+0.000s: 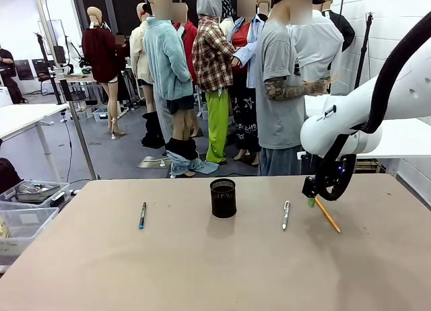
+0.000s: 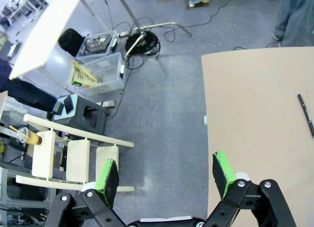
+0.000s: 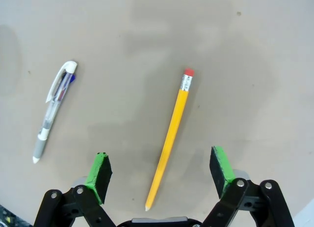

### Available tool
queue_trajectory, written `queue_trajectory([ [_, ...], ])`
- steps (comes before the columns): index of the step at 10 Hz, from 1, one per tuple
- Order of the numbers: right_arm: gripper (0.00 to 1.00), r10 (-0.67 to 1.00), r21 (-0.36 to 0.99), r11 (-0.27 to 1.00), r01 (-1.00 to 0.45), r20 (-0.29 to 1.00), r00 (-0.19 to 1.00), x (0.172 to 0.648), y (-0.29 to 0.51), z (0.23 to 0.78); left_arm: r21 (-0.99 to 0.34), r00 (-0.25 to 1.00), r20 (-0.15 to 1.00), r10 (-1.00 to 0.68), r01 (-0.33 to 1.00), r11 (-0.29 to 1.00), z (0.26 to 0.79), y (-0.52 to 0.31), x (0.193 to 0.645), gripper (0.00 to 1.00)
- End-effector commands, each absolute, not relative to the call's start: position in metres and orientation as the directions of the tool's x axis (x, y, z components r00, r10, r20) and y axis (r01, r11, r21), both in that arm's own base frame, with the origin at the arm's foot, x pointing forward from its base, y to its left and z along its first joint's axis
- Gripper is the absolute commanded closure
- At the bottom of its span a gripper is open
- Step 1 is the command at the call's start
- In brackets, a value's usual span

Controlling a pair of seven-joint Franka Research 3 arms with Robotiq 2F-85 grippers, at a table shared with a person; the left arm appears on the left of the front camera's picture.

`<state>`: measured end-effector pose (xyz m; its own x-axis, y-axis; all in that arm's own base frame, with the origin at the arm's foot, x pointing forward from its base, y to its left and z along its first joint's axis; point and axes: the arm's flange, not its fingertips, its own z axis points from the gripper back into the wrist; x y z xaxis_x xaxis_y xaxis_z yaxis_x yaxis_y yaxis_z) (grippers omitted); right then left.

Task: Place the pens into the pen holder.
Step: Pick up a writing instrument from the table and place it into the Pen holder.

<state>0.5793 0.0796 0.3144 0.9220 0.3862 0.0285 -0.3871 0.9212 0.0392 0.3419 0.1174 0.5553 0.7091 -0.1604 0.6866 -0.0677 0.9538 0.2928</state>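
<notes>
No readable text
Print on the yellow packet (image 2: 81,75) in the clear bin (image 2: 112,72) is showing too small and blurred to make out.

The far end of the orange pencil (image 1: 328,215) hides behind the right gripper (image 1: 312,201); the interior of the pen holder (image 1: 223,198) is too dark to read.
</notes>
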Motion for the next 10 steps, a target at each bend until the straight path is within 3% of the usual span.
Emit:
queue_trajectory([
  [1,0.00,0.352,0.031,0.935,-0.354,0.046,0.935,0.592,0.079,0.307,0.306,0.711,0.683,-0.167,-0.070,0.950,0.556,0.117,0.342,0.00],
  [4,0.00,0.332,-0.001,0.943,-0.332,0.031,0.943,0.597,0.075,0.300,0.306,0.711,0.683,-0.167,-0.070,0.950,0.556,0.117,0.342,0.00],
  [5,0.12,0.341,-0.006,0.940,-0.341,0.028,0.939,0.598,0.075,0.298,0.306,0.711,0.683,-0.167,-0.070,0.950,0.556,0.117,0.342,0.00],
  [9,0.92,0.354,-0.021,0.935,-0.354,-0.002,0.935,0.600,0.080,0.291,0.306,0.711,0.683,-0.167,-0.070,0.950,0.556,0.117,0.342,0.00],
  [10,1.00,0.357,-0.021,0.934,-0.357,-0.013,0.934,0.601,0.082,0.290,0.306,0.711,0.683,-0.167,-0.070,0.950,0.556,0.117,0.342,0.00],
])
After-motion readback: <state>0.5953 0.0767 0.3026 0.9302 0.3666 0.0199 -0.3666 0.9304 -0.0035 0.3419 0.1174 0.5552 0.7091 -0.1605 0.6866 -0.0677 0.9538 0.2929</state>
